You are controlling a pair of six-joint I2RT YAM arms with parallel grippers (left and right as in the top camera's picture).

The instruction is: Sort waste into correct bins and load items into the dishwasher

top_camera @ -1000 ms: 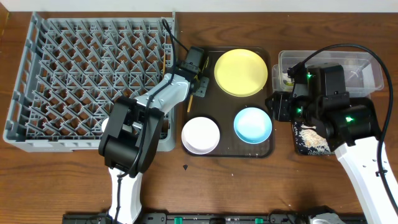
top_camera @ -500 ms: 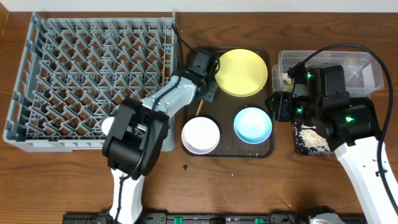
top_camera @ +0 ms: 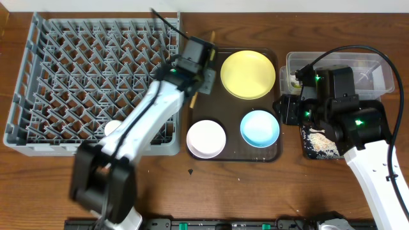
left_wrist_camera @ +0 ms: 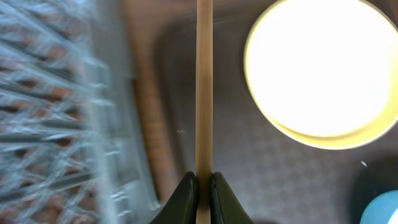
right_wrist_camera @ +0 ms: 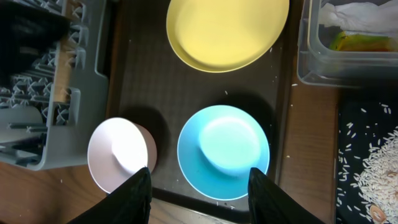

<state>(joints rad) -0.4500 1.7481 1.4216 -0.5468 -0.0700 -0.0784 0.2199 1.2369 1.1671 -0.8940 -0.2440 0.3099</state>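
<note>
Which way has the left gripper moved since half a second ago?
Yes: the left gripper, holding a chopstick, shifted left, away from the yellow plate toward the rack.

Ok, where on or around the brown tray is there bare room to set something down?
Bare: the tray's middle strip between yellow plate and the bowls, and the table before the tray. Crowded: white bowl and blue bowl sit close; rack hugs the tray's left.
</note>
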